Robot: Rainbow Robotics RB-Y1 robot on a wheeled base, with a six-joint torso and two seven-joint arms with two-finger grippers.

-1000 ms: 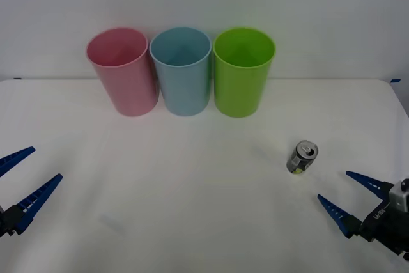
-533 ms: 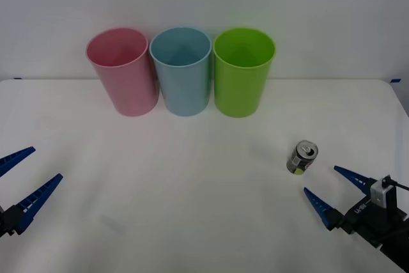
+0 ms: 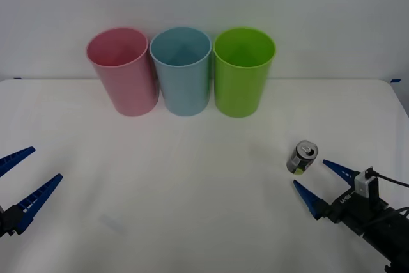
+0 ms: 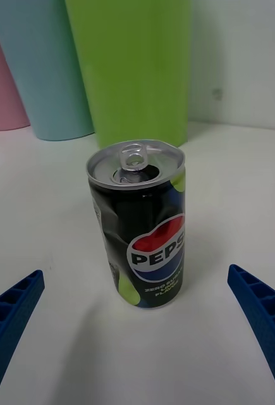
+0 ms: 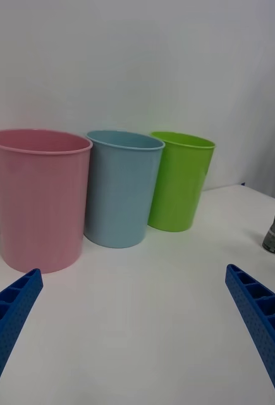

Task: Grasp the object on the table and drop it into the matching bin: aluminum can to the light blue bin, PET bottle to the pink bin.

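We saw our right pincer [image 3: 318, 183] wide open, empty, the can [image 3: 302, 157] upright just ahead, ungrasped; binning remained.

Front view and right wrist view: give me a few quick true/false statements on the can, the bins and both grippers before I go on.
1. The aluminum can stands upright on the table. True.
2. The right gripper is shut on the can. False: its fingers are open, with the can just ahead of the gap, untouched.
3. The light blue bin stands between the pink bin and the lime green bin. True.
4. The can already lies in the light blue bin. False: it is on the table, near the right gripper.
5. The left gripper holds a bottle. False: it is open and empty at the table's left side.
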